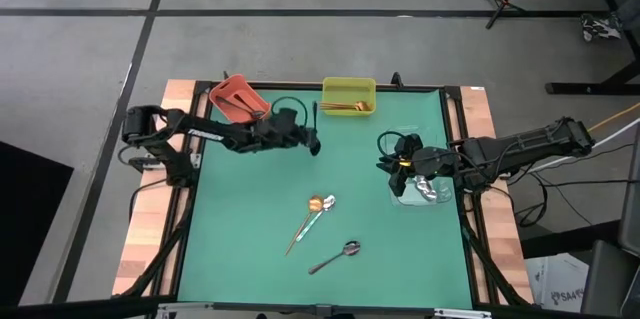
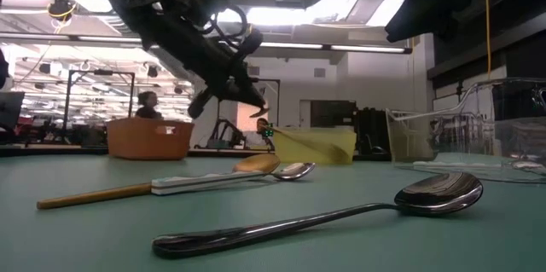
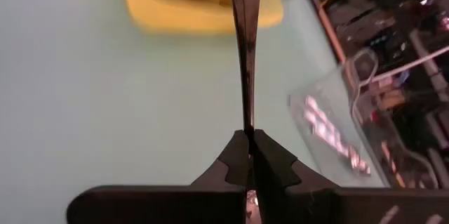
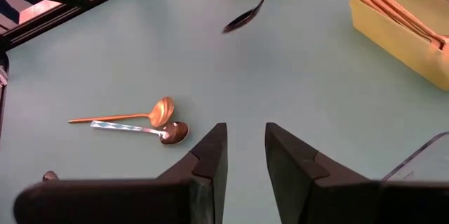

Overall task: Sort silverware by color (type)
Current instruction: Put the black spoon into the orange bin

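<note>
Left gripper [image 1: 312, 142] sits above the far half of the green mat [image 1: 250, 219], between the orange bin [image 1: 238, 98] and the yellow bin [image 1: 348, 93], fingers pinched tight on the handle of a black spoon [image 3: 245, 48] that sticks out past the fingertips. Right gripper [image 1: 388, 157] hangs over the mat's right side beside a clear bin [image 1: 425, 193], jaws parted by a narrow gap and empty. Gold spoons [image 1: 345, 108] lie in the yellow bin; silver pieces show in the clear bin. On the mat's near half, a gold spoon [image 1: 303, 222] and a silver spoon [image 1: 316, 217] lie touching, bowls side by side. A dark spoon [image 1: 334, 257] rests alone, nearer the front edge.
</note>
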